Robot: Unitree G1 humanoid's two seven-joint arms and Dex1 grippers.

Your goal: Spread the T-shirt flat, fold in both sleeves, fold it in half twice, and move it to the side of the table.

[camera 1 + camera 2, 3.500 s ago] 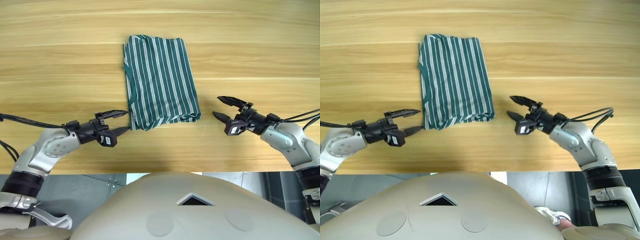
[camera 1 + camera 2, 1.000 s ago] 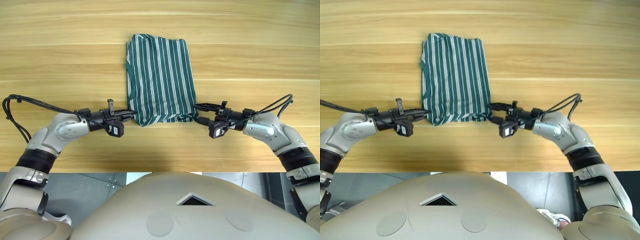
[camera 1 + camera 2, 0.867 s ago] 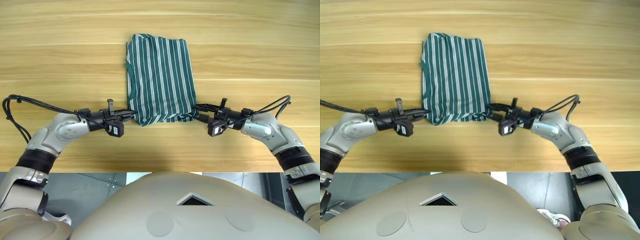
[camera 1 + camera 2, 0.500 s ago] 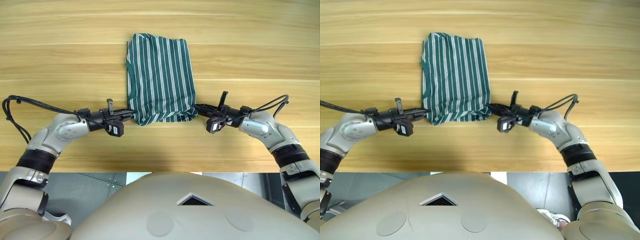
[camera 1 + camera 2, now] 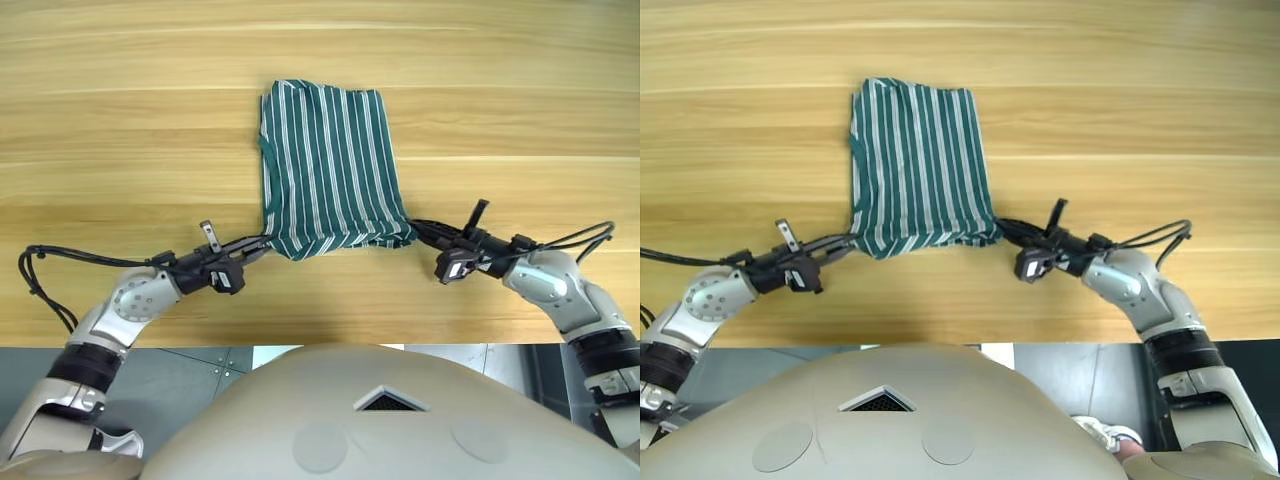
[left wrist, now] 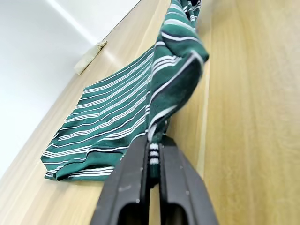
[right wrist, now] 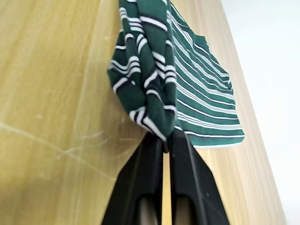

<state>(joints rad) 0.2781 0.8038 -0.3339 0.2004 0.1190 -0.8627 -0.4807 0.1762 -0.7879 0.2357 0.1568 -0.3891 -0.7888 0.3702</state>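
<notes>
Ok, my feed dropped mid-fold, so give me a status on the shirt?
Left gripper shut on shirt, near left corner. Right gripper shut on near right corner. Shirt folded narrow, lying on table.

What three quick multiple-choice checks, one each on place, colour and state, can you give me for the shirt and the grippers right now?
1. Where does the left gripper hold the T-shirt?
A. its near left corner
B. its far edge
C. its middle

2. What colour is the T-shirt?
A. plain black
B. green with white stripes
C. red with blue dots

3. What state is the right gripper in?
A. wide open, clear of the cloth
B. shut on nothing
C. shut on the T-shirt's near right corner

Answers:
1 A: in the head views the gripper meets the cloth at that corner.
2 B: the stripes show in all four views.
3 C: the right wrist view shows cloth pinched between the closed fingers.
</notes>
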